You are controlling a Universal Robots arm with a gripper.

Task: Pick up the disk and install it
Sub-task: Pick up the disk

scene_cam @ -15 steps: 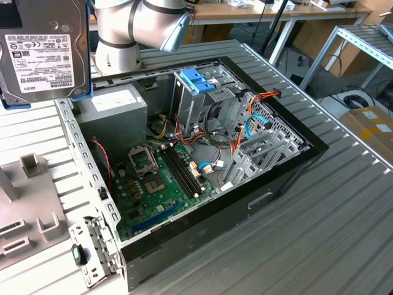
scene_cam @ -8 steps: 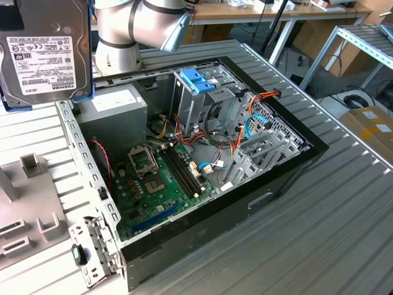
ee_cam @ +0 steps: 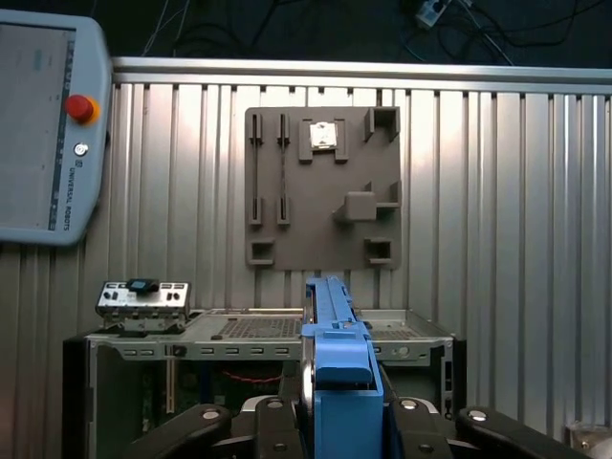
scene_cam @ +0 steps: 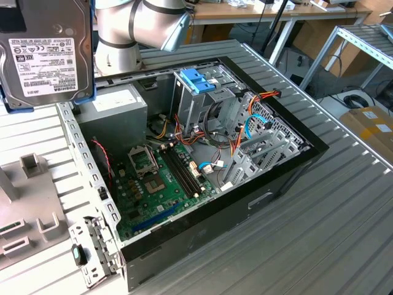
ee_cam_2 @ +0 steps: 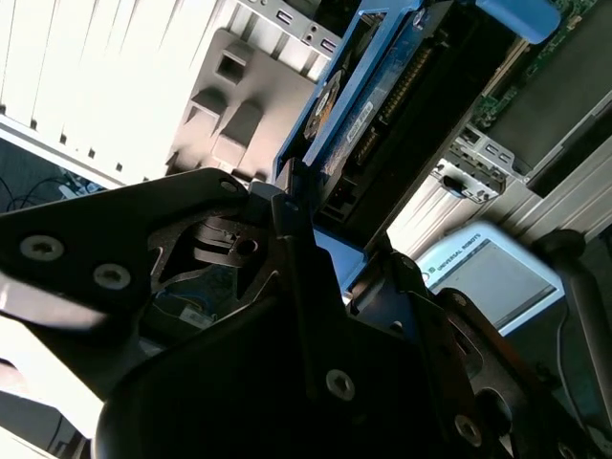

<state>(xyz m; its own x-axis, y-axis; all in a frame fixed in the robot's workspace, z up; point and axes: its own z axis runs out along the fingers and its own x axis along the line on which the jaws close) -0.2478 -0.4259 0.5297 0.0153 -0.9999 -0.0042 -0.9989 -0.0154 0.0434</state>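
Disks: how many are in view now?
1. The disk sits in the tool, at the exterior view's upper left, outside the computer case. Others may be hidden in the drive cage.

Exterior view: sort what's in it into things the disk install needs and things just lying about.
Job in hand:
- the disk, held up in the jaws
- the open computer case
- its drive cage with the blue handle

Lying about:
- the grey fixture plate
- the cardboard box
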